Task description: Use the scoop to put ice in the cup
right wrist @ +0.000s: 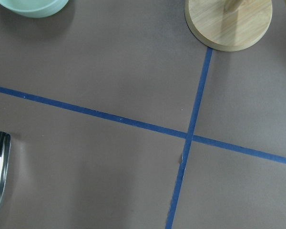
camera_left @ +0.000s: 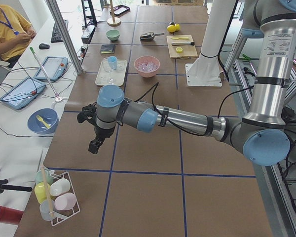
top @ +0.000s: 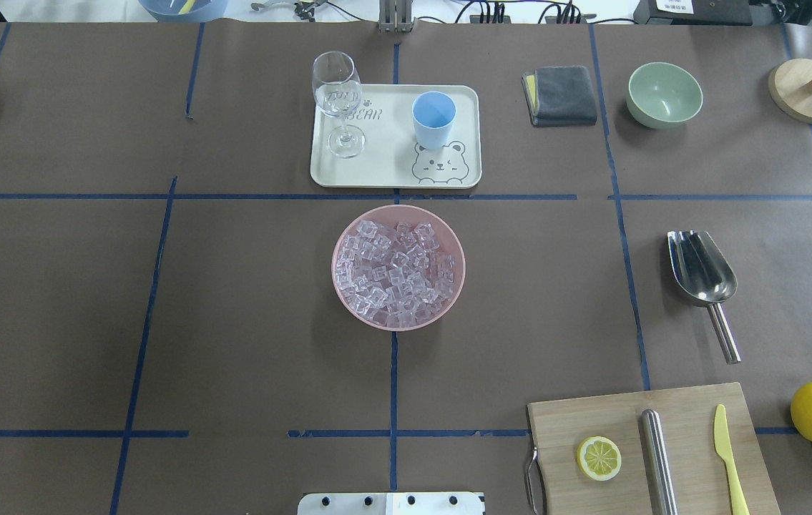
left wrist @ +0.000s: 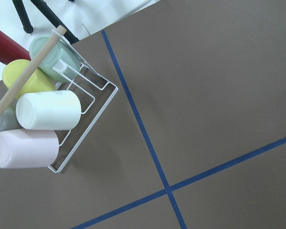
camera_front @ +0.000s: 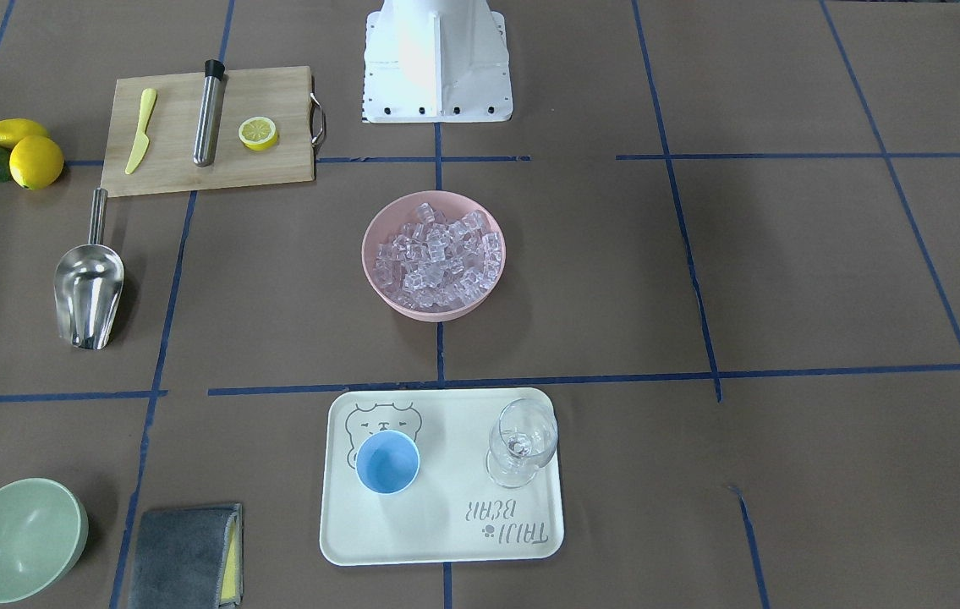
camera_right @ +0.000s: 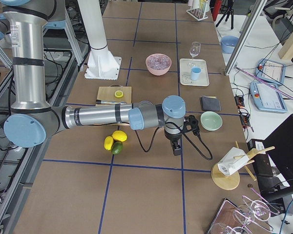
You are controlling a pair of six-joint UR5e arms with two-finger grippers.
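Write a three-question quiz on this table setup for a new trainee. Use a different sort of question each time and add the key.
1. Multiple choice: the ice lies in
A) the pink bowl
B) the pale-green bowl
C) the wine glass

2. True or false: the cup stands empty on the tray.

3. Fill in: the scoop lies on the robot's ____ side of the table.

Key: 1 A; 2 true; 3 right.
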